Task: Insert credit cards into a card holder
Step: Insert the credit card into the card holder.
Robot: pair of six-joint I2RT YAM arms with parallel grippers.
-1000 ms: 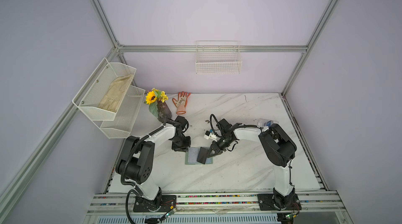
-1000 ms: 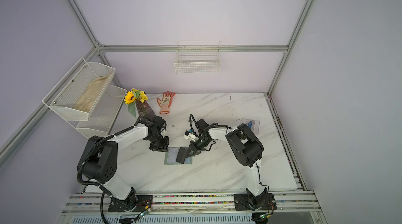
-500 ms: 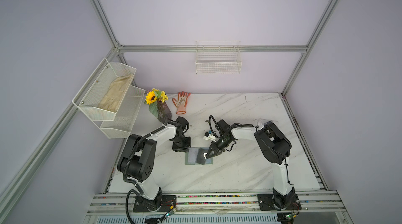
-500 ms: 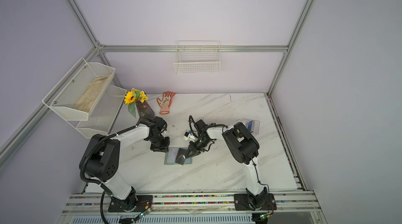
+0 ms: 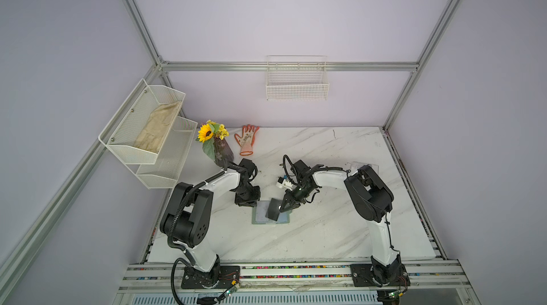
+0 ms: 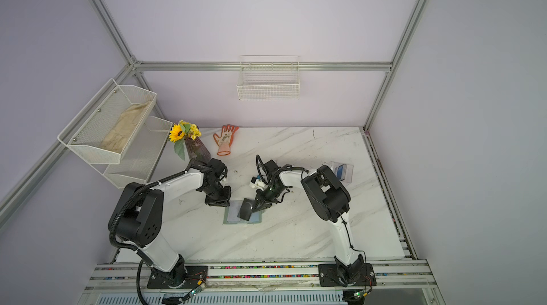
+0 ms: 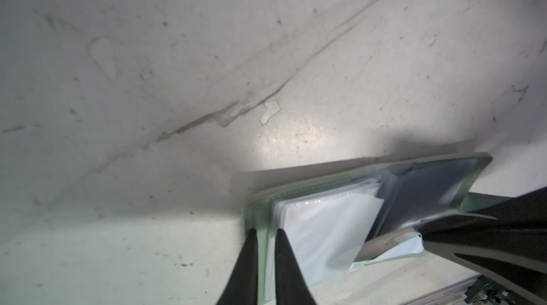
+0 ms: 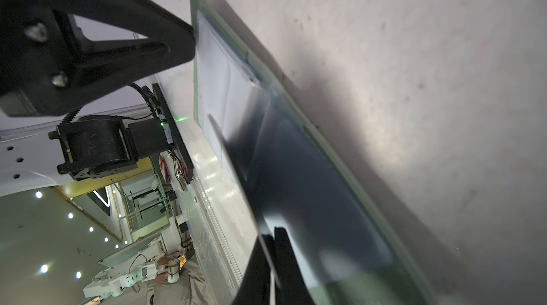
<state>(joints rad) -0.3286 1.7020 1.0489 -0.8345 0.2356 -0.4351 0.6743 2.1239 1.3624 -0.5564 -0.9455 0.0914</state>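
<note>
The sage-green card holder (image 5: pixel 259 218) (image 6: pixel 231 216) lies open on the marble table, its pale clear sleeves (image 7: pixel 319 223) fanned up. My left gripper (image 5: pixel 248 201) (image 7: pixel 265 234) is shut on the holder's green cover edge at its back left corner. A black credit card (image 5: pixel 273 210) (image 6: pixel 245 209) (image 8: pixel 296 185) stands tilted over the open holder (image 8: pixel 225 81), its far end down among the sleeves. My right gripper (image 5: pixel 283 207) (image 8: pixel 272 237) is shut on the card's near edge. A blue card (image 6: pixel 342 169) lies in a clear box at the right.
The clear plastic box (image 6: pixel 349 174) sits behind the right arm's elbow. A sunflower vase (image 5: pixel 220 148) and an orange glove (image 5: pixel 247 140) stand at the back left. Wire shelves (image 5: pixel 148 132) hang on the left wall, a wire basket (image 5: pixel 297 86) on the back wall.
My right gripper has swung the black card down and a little left, over the open holder. The left gripper has kept its hold on the cover.
</note>
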